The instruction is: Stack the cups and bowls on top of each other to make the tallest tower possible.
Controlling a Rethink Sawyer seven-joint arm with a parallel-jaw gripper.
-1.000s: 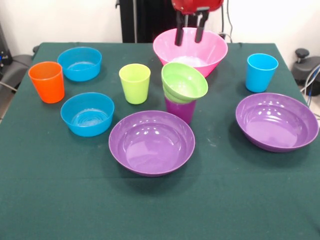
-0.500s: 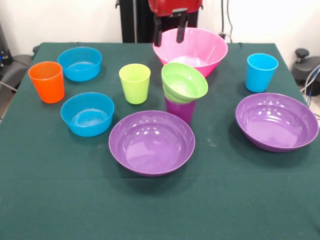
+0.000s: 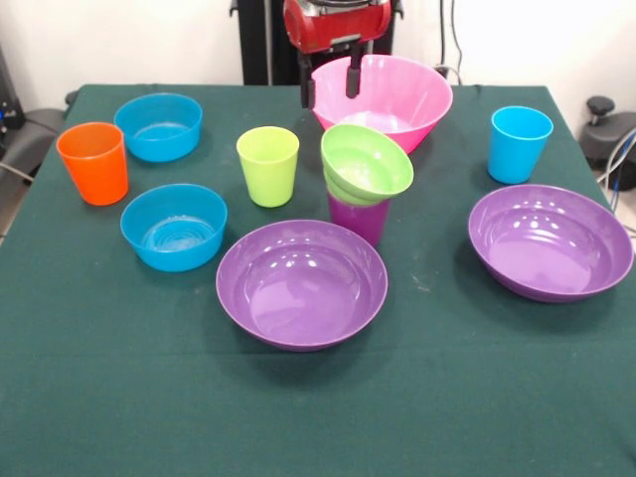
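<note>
Pincer [image 3: 329, 86] shifted left, straddling pink bowl [image 3: 397, 94] rim

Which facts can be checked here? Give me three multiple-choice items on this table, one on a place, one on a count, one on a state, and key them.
1. Where does the green bowl sit?
A. tilted on the purple cup
B. inside the pink bowl
C. flat on the cloth

2. How many blue bowls are there?
A. one
B. two
C. three

3. How is the pincer?
A. shut on the lime cup
B. shut on nothing
C. open and empty

Key:
1 A, it leans on the cup's rim.
2 B, far blue bowl and near blue bowl.
3 C, its fingers stand apart at the pink bowl's rim, holding nothing.
</note>
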